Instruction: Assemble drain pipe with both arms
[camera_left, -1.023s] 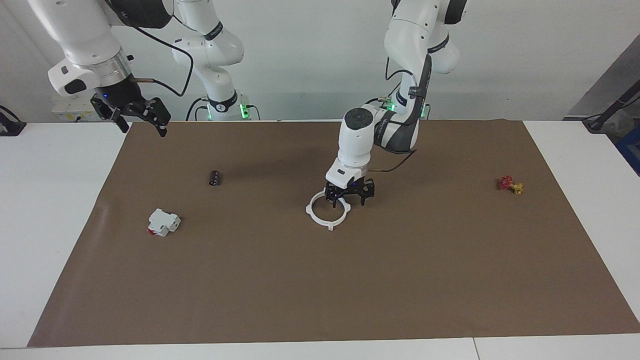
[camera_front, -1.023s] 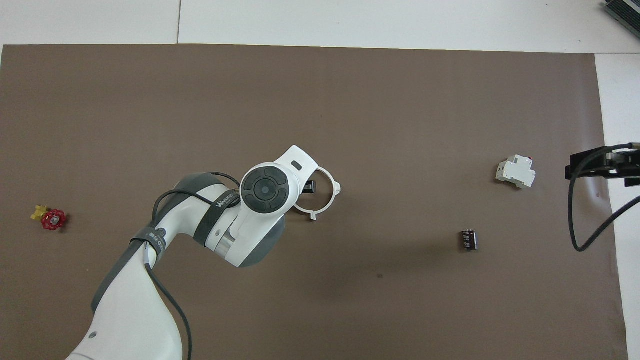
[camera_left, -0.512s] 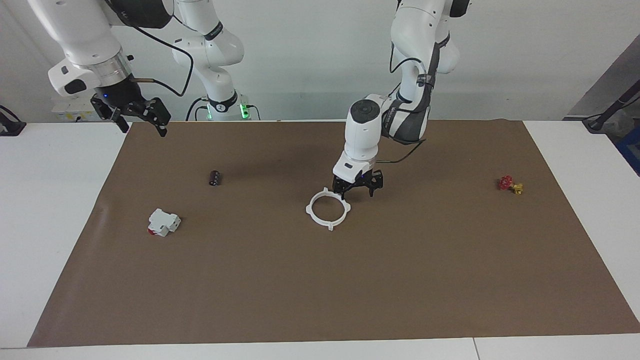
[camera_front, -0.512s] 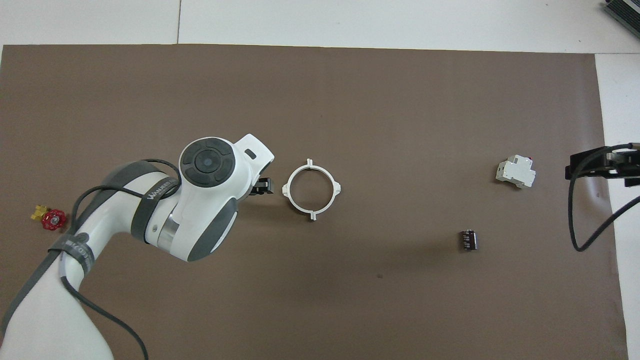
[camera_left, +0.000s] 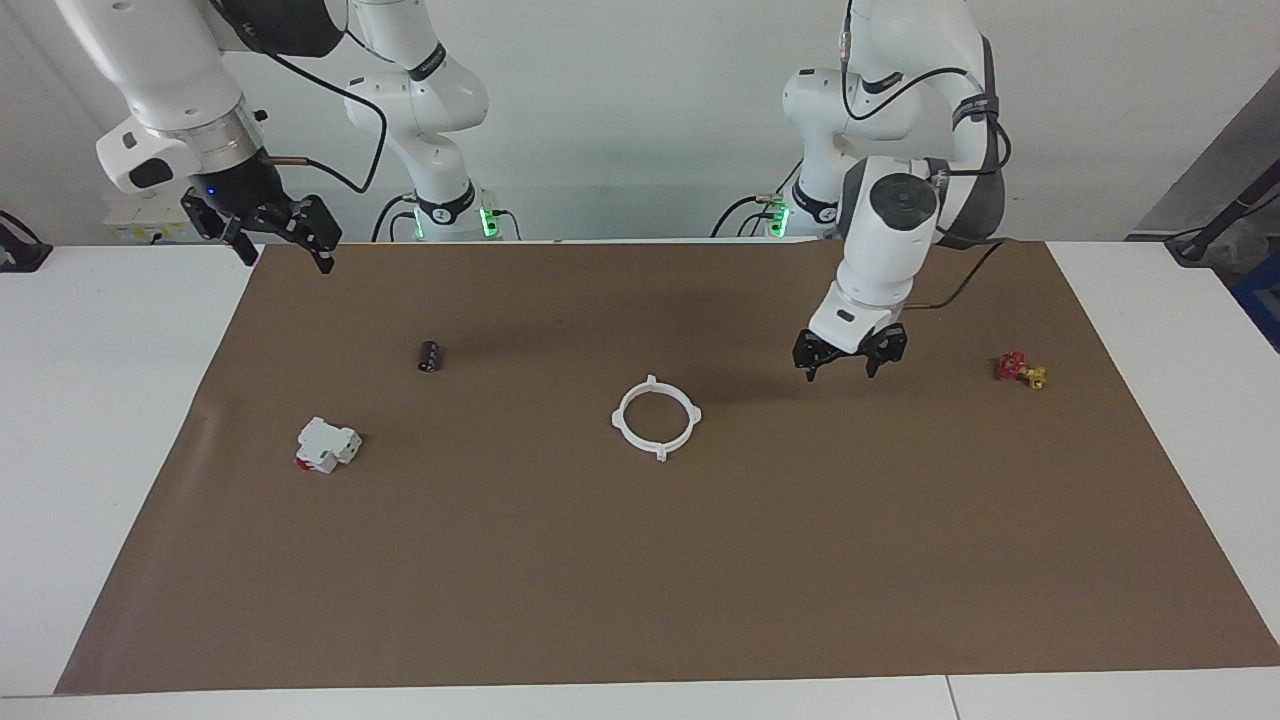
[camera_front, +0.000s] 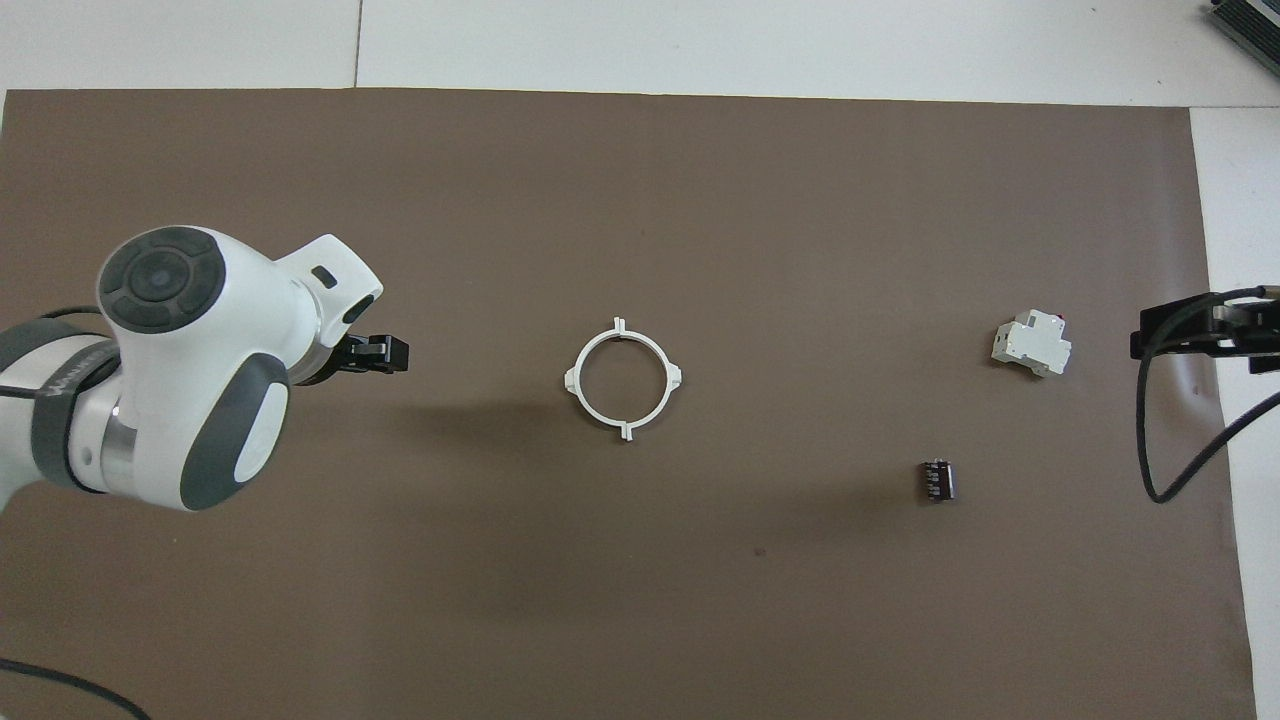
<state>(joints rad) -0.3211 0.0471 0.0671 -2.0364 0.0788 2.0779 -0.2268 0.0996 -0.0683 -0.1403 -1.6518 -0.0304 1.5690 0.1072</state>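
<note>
The ring lies joined at frame centre. The left gripper, spread and empty, hangs right of centre. The right gripper, spread, waits upper left.

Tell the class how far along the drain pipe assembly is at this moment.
Done: the drain pipe lies on the brown mat as one closed white ring. In hand: nothing; the left gripper hangs empty with jaws open, over the mat between the ring and the red valve. The right gripper waits open, over the mat's side edge. Left: seemingly nothing.
</note>
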